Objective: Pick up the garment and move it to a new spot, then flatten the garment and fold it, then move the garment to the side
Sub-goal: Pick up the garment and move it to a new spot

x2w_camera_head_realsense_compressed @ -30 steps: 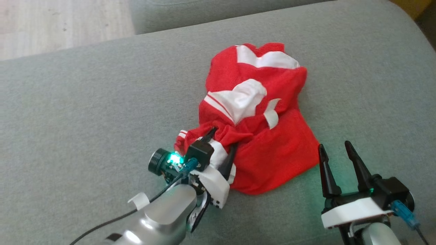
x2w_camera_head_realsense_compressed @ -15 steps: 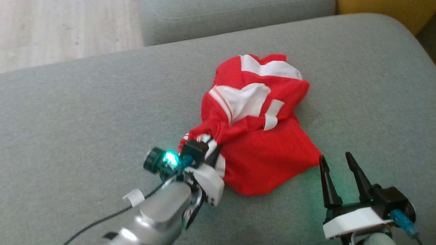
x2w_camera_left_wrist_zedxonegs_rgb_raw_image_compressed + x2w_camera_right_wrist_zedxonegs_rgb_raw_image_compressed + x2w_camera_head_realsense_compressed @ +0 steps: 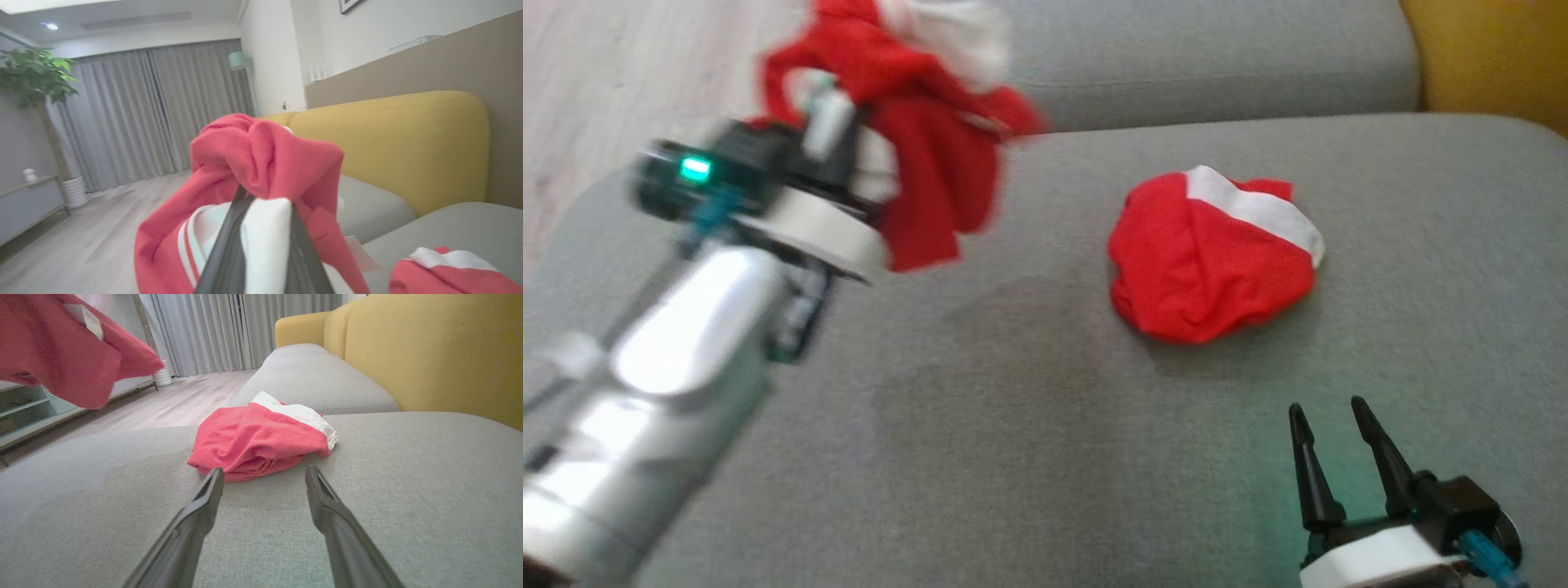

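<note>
A: Head view?
B: My left hand (image 3: 829,114) is clamped on the garment (image 3: 931,171), raised above the sofa (image 3: 1013,425)'s far-left edge; a second red piece (image 3: 1209,261) lies mid-sofa.
A: Left wrist?
B: Cloth bunched between its fingers (image 3: 226,228).
A: Right wrist?
B: Right hand (image 3: 264,470) open, empty, low over the sofa's near edge. Pickup looks done; placing, flattening, folding remain.

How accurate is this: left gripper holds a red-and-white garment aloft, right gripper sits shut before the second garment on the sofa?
Not quite: the right gripper sits open before the second garment, as the right wrist view shows. The rest holds.
</note>
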Controlling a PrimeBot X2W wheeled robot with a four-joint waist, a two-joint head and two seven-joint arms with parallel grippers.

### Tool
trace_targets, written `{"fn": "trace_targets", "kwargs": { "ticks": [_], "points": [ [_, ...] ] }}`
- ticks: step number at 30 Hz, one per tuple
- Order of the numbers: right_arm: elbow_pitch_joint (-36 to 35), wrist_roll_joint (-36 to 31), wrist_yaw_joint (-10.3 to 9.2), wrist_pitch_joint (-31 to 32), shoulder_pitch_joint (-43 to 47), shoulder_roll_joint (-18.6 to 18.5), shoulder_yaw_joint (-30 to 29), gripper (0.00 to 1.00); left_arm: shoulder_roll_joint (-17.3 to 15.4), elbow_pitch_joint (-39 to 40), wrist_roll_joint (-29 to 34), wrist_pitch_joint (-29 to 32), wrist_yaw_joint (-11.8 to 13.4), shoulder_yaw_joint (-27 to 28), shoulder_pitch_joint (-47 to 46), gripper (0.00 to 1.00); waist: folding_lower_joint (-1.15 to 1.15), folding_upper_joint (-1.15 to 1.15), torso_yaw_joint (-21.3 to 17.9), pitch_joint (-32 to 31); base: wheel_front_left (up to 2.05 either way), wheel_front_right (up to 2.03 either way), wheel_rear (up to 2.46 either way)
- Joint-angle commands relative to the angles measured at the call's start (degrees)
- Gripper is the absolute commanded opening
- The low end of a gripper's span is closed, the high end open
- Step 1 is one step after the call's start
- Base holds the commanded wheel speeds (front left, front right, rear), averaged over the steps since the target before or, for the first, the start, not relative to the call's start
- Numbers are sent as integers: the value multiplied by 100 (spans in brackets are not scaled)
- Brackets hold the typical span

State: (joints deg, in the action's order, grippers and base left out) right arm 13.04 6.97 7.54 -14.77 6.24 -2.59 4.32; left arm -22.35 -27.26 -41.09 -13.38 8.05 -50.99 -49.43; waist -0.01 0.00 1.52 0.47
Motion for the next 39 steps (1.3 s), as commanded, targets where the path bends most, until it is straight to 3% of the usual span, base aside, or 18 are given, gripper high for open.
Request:
{"fn": "trace_targets", "kwargs": {
  "ticks": [1, 9, 15, 20, 23, 25, 26, 27, 32, 39],
  "points": [
    [-185, 0, -5, -23, -74, -29, 116, 100, -429, 203, 31, 46, 47, 398, -486, 0, 1, 0, 140, -55, 0, 0, 0],
    [-236, -121, -5, -23, -27, -29, 65, 100, -1559, 139, 89, 250, 462, 711, -282, 0, 1, 0, 403, 82, 0, 0, 0],
    [-276, -284, -5, -23, -66, -29, -14, 100, -2008, -77, -178, 184, 752, 1070, 85, 0, 1, 0, 554, 332, 0, 0, 0],
    [-333, -411, -5, -23, -157, -84, -67, 100, -2157, -456, -286, 4, 1034, 1246, 601, 0, 1, 0, 709, 651, 0, 0, 0],
    [-389, -457, -5, -23, -217, -117, -78, 100, -1911, -603, -436, -67, 1162, 1327, 928, 0, 1, 0, 807, 821, 0, 0, 0],
    [-400, -466, -5, -23, -265, -160, -53, 100, -1714, -742, -545, -108, 1086, 1386, 1094, 0, 1, 0, 866, 919, 0, 0, 0],
    [-399, -465, -5, -23, -289, -181, -36, 100, -1621, -818, -554, -123, 1066, 1395, 1160, 89, 1, 0, 890, 948, 0, 0, 0],
    [-396, -462, -5, -23, -309, -201, -20, 100, -1530, -897, -557, -135, 1060, 1419, 1208, 100, 1, 0, 910, 964, 0, 0, 0],
    [-364, -447, -5, -23, -392, -220, 23, 100, -1179, -903, -301, -159, 987, 1666, 1277, 100, 1, 0, 937, 898, 0, 0, 0],
    [-326, -372, -5, -23, -420, -120, 81, 100, -868, 97, 556, -161, 964, 1915, 1515, 100, 1, 0, 675, 403, 0, 0, 0]
  ]
}}
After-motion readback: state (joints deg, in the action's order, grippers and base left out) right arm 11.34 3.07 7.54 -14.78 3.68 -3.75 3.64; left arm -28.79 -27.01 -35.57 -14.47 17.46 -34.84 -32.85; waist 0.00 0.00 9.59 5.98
